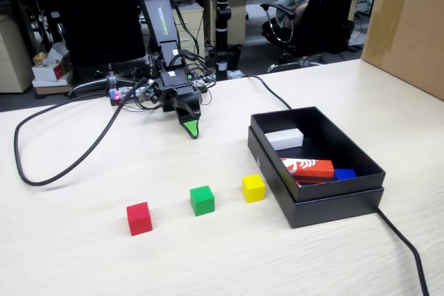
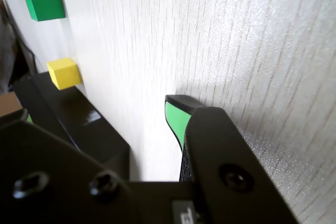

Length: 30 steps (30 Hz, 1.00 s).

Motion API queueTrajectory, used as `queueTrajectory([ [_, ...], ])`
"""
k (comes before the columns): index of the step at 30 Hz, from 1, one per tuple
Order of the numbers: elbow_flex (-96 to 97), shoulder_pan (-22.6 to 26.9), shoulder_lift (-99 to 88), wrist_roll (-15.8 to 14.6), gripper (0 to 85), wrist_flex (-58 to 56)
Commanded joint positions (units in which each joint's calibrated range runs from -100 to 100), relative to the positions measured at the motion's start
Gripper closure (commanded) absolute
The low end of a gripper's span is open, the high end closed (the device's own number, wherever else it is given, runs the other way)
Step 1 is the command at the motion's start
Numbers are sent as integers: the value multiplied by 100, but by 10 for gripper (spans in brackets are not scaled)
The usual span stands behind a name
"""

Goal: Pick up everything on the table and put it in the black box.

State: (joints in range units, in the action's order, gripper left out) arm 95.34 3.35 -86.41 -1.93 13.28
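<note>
Pale wood-grain surface [image 1: 83, 261] fills the foreground, with an office of desks and chairs behind it. Folded low near its base, the arm points its fingers [image 1: 191, 129] down at the surface, holding nothing; only one green-padded tip shows in either view, so I cannot tell whether they are released or clenched.

Three cubes sit in a loose row on open surface in front of the arm, apart from one another: the red cube [image 1: 139, 218] leftmost in the fixed view, then the green cube [image 1: 202, 200], then the yellow cube [image 1: 253, 188] just beside the black box [image 1: 326, 202], which already holds a white block [image 1: 285, 138], a red-and-white block [image 1: 309, 168] and something blue [image 1: 345, 174]. A black cable [image 1: 62, 164] loops across the surface on the left.

The wrist view catches only the green and yellow cubes; the red one appears solely in the fixed view.
</note>
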Motion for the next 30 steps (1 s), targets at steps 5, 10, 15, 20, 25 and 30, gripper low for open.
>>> queueTrajectory([
  [5,30,132,-17,-20,363,-45],
  [10,-42,-10,64,63,356,-54],
  [15,-459,-151,201,117,392,-80],
  [20,-2626,-186,741,-107,420,-2447],
  [25,-5291,88,1773,-405,420,-5315],
  [30,-7204,215,3035,-513,423,-6576],
])
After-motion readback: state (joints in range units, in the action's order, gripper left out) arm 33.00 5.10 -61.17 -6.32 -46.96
